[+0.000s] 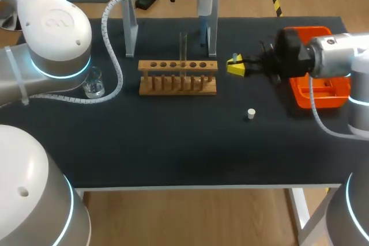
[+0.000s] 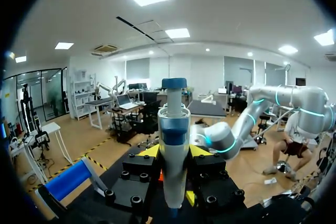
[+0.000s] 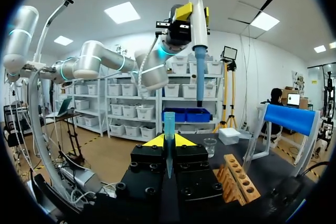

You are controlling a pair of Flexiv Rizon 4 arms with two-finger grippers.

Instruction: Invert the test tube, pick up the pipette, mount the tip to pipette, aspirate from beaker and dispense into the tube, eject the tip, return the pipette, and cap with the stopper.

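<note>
Starting at the left of the bench point(image 1: 173, 148): a clear beaker point(image 1: 93, 83) sits upright, partly tucked behind the left arm's elbow joint in the head view, well apart from the rack.

Left pincer point(image 2: 173, 153) is raised above the bench's far edge and closed on the pipette point(image 2: 173, 129). One yellow-tipped finger is on each side of the body. The pipette hangs vertical with its blue plunger end up. It is near the clear pipette stand point(image 1: 131, 30), not resting in it.

Wooden rack point(image 1: 177, 77) is mid-bench. The test tube point(image 1: 183, 47) stands upright in one of its holes, right of the rack's middle. Can't tell from here which end is up.

Right pincer point(image 3: 169, 141) is just right of the rack, well above the bench. It is clamped on a translucent pipette tip point(image 3: 169, 127), held upright between the yellow fingertips with the wide end up. In the right wrist view the pipette's blue shaft ends above and slightly beside the tip, with a clear gap and no contact.

White stopper point(image 1: 251, 113) lies alone on the bench, nearer the front than the right pincer, touching nothing.

Orange tip box point(image 1: 326, 90) is at the bench's right side, partly covered by the right arm.
</note>
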